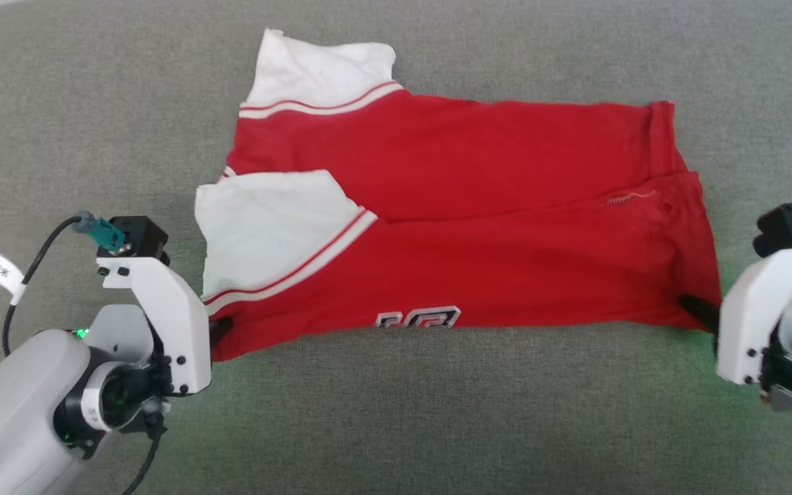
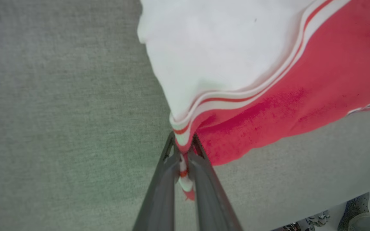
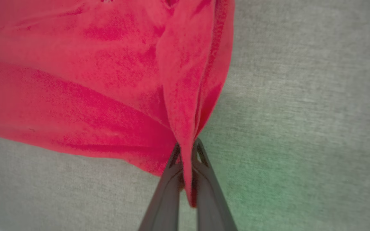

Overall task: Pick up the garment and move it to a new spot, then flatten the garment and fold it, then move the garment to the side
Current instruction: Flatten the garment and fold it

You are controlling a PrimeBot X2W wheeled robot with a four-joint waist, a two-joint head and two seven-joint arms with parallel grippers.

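Note:
The garment [image 1: 465,227], a red jersey T-shirt with white sleeves and striped trim, lies folded lengthwise on the grey surface, black lettering peeking at its near edge. My left gripper [image 1: 221,328] is shut on the near left corner, pinching the striped sleeve trim [image 2: 182,141] between its dark fingers [image 2: 204,179]. My right gripper [image 1: 702,313] is shut on the near right corner, a fold of red cloth [image 3: 185,150] squeezed between its fingers [image 3: 169,186]. The cloth [image 2: 300,96] rises slightly toward both grips.
Grey fabric surface [image 1: 437,412] spreads all around the shirt. A cable with a white tag [image 1: 1,271] hangs beside my left wrist. The surface's edge and shoes on the floor [image 2: 355,208] show at the left wrist view's lower right.

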